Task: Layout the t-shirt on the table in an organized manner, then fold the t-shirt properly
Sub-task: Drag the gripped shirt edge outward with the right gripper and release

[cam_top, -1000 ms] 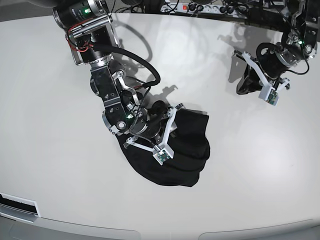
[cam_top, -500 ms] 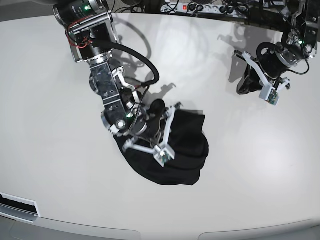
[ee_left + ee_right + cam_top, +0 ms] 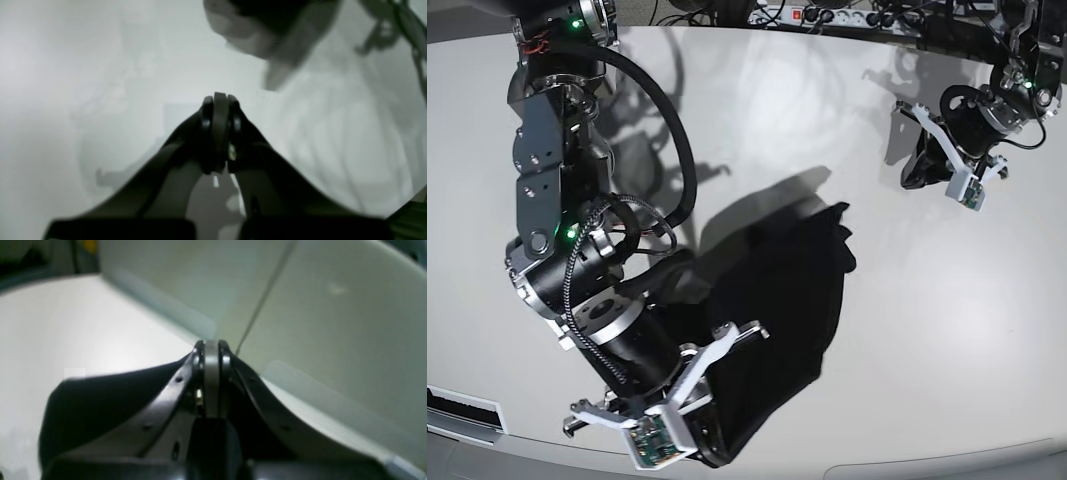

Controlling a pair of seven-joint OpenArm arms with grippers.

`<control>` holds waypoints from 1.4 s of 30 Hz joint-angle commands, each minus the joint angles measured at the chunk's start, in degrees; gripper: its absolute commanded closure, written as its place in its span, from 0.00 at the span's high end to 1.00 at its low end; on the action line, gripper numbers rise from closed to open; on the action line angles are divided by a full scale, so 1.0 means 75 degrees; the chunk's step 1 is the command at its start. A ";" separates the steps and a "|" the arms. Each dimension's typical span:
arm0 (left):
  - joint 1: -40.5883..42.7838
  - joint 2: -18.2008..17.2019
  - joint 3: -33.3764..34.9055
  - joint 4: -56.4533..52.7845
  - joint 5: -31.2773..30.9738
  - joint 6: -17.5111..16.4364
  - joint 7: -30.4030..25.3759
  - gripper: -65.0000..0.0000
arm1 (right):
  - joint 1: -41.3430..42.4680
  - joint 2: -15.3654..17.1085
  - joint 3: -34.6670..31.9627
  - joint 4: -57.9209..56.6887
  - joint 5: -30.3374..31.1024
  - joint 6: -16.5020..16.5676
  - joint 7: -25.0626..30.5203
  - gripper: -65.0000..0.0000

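The right end effector (image 3: pixel 702 425) is clamped on the black t-shirt (image 3: pixel 787 300), holding it raised near the white desk's (image 3: pixel 927 330) front edge; the left end effector (image 3: pixel 218 100) is closed, empty, near the back right corner.

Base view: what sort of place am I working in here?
Likely a robotics lab bench, not a home: a bare glossy white table, a power strip and cables along its far edge, and only the black t-shirt as workpiece.
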 commanded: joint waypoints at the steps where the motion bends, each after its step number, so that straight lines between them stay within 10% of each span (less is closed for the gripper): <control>1: -0.0015 -0.0082 -0.0041 0.0125 -0.0073 -0.0006 -0.0181 0.00 | 0.0181 -0.0015 0.0073 -0.0242 -0.0023 0.0251 0.0175 0.00; 5: -0.0181 -0.0102 -0.0044 0.0125 -0.0073 -0.0006 -0.0178 0.00 | 0.0839 0.0248 0.0093 -0.2014 -0.0090 0.0790 -0.0224 0.00; 9: -0.0198 -0.0082 -0.0044 0.0125 -0.0070 -0.0035 -0.0178 0.00 | 0.1839 0.0408 0.0358 -0.1766 0.0420 0.0055 -0.1285 0.00; 16: -0.0114 -0.0105 -0.0044 0.0122 0.0219 -0.0026 -0.0143 0.00 | 0.2206 0.0743 0.1501 -0.1023 0.0935 -0.0466 -0.0976 0.00; 25: -0.0306 -0.0064 -0.0041 0.0122 -0.0096 -0.0032 -0.0172 0.00 | 0.1862 0.0845 0.0554 -0.4753 0.1746 0.1868 -0.2745 0.00; 42: -0.0236 -0.0064 -0.0044 0.0122 -0.0067 -0.0032 -0.0143 0.00 | 0.2317 0.1912 0.2876 -0.1781 0.1367 0.0962 -0.1585 0.00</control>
